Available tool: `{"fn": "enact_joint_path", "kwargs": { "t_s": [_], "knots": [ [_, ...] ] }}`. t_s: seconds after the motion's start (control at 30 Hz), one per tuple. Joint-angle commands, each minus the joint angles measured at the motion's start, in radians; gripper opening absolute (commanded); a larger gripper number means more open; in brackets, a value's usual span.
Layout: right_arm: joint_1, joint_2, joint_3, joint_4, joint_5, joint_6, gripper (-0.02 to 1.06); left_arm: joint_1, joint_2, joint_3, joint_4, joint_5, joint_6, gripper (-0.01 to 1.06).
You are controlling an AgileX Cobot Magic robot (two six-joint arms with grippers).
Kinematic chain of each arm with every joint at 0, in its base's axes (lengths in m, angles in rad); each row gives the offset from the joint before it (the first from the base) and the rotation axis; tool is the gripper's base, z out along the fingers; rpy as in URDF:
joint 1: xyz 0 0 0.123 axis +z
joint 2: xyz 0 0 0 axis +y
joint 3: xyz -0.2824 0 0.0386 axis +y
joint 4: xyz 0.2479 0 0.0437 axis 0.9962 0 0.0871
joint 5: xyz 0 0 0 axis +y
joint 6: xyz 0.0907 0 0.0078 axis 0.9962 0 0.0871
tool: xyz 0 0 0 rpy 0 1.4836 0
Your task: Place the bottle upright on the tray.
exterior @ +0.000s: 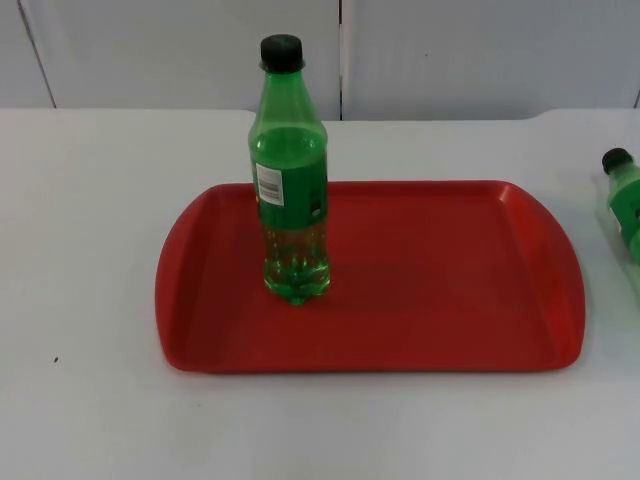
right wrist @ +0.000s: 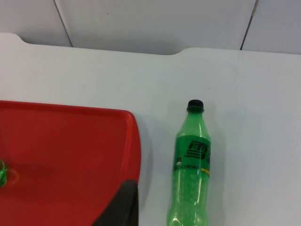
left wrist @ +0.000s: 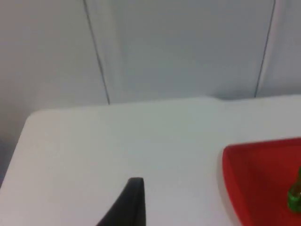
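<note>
A green bottle (exterior: pixel 290 200) with a black cap stands upright on the left half of the red tray (exterior: pixel 430 270). A second green bottle (exterior: pixel 625 195) lies flat on the table just right of the tray, cap toward the wall. In the right wrist view this lying bottle (right wrist: pixel 192 165) is beside the tray's corner (right wrist: pixel 70 150), and my right gripper (right wrist: pixel 124 202) hangs above that corner, holding nothing I can see. My left gripper (left wrist: pixel 134 197) is over bare table to the left of the tray (left wrist: pixel 258 179), away from the upright bottle's base (left wrist: pixel 295 195).
The white table (exterior: pixel 90 250) runs to the grey partition wall (exterior: pixel 450 50) behind the tray. Bare table surrounds the tray on the left and front. The table's left edge (left wrist: pixel 14 155) lies near the left gripper.
</note>
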Motion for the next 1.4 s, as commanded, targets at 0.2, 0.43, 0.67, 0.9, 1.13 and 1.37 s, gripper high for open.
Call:
{"fn": "enact_joint_path", "kwargs": {
  "t_s": [0.2, 0.43, 0.67, 0.9, 1.13, 1.37],
  "knots": [
    [-0.004, -0.004, -0.002, -0.004, 0.01, 0.018, 1.05, 0.0, -0.006, 0.004, 0.048, 0.114, -0.031, 1.05],
    [-0.004, -0.004, -0.002, -0.004, 0.038, 0.033, 1.05, 0.0, -0.01, 0.004, 0.048, 0.14, -0.031, 1.05],
    [-0.004, -0.003, -0.005, -0.031, 0.054, 0.077, 1.05, 0.0, -0.01, 0.004, 0.048, 0.145, -0.031, 1.05],
    [-0.004, 0.104, -0.087, -0.081, 0.135, 0.126, 1.02, 0.0, -0.01, 0.004, 0.048, 0.145, -0.031, 1.05],
    [-0.004, 0.319, -0.205, -0.077, 0.184, 0.126, 1.01, 0.0, -0.01, 0.004, 0.049, 0.143, -0.031, 1.05],
    [-0.004, 0.536, -0.364, -0.078, 0.242, 0.123, 1.01, 0.0, -0.01, 0.004, 0.049, 0.143, -0.031, 1.05]
  ]
}}
